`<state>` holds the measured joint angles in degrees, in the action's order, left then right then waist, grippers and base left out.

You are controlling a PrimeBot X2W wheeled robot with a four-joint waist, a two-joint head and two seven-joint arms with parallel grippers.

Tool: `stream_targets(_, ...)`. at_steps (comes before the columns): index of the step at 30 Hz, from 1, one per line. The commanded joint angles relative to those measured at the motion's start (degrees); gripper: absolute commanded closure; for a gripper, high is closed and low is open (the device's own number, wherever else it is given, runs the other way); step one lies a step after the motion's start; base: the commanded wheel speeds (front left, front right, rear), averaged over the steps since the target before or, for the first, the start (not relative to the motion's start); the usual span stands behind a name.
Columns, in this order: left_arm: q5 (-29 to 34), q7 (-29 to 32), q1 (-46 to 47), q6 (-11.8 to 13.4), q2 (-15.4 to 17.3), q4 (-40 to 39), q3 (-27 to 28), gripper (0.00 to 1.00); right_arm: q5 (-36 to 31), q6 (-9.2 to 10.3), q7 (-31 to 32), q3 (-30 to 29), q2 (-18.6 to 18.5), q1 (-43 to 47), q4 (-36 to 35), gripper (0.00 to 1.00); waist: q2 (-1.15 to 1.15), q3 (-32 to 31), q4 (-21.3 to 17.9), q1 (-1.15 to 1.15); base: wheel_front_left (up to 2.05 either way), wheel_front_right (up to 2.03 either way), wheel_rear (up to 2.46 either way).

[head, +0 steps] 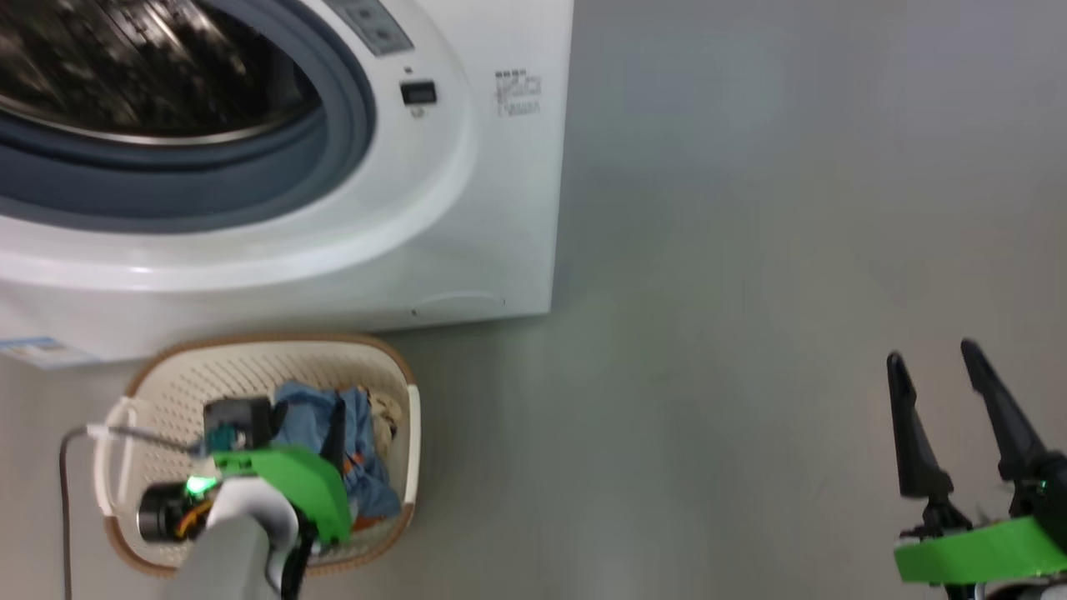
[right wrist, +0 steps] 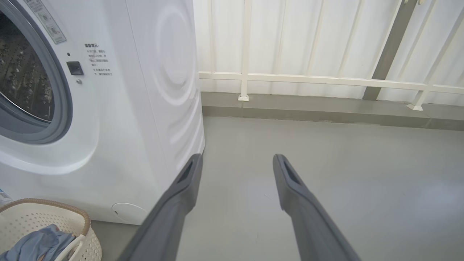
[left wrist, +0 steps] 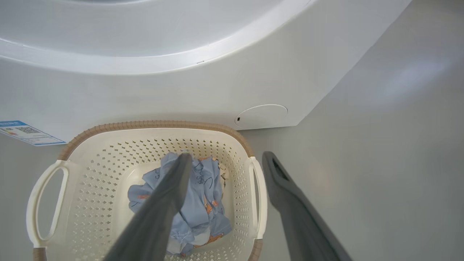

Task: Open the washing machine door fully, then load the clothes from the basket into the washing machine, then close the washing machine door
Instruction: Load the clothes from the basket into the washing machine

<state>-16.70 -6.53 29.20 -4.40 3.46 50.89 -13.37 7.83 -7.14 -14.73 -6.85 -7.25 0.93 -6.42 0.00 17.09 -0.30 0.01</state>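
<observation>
The washing machine (head: 500, 208) stands at the upper left, its steel drum (head: 142, 67) uncovered inside the grey ring. The washing machine door is out of view. The cream basket (head: 275, 340) sits on the floor against the machine's front. Light blue clothes (left wrist: 203, 206) with orange prints lie bunched in its bottom. My left gripper (left wrist: 225, 156) hangs open above the basket: one finger over the clothes, the other over the right handle, nothing between them. My right gripper (head: 932, 354) is open and empty over bare floor, well to the right of the machine.
Grey floor (head: 750, 333) stretches to the right of the machine. A white railing (right wrist: 308, 78) and pale wall panels stand behind it. A blue label (left wrist: 25, 132) and a round service flap (left wrist: 261, 115) mark the machine's lower front. A cable (head: 62, 500) hangs beside the basket.
</observation>
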Motion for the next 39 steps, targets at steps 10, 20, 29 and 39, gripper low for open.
stream_targets(10, -2.96, 6.24, 15.66, -0.96, 2.09, 15.12, 2.37, 0.0, 2.23, -0.35, -0.27, 1.42, -0.65, -6.91, -3.89, 0.0, 0.0, 17.03, -4.17, -0.01, 0.0, 0.0, 0.0)
stream_targets(20, -5.05, 11.59, 23.3, 3.14, 5.43, 21.1, 4.41, 0.0, 3.02, -0.35, -0.27, 1.52, -0.19, -11.05, -5.65, 0.0, 0.0, 25.31, -6.09, -0.01, 0.0, 0.0, 0.0)
stream_targets(29, -5.31, 13.84, 25.82, 5.8, 7.28, 22.19, 4.22, 0.02, 3.49, -0.35, -0.27, 1.7, -0.08, -13.11, -7.47, 0.0, 0.0, 30.64, -6.63, -0.01, 0.0, 0.0, 0.0)
stream_targets(39, -5.87, 12.98, 25.76, 5.73, 8.49, 22.61, 3.87, 1.0, 3.53, -0.35, -0.27, 1.18, -0.34, -13.75, -8.05, 0.0, 0.0, 32.38, -6.48, -0.01, 0.0, 0.0, 0.0)
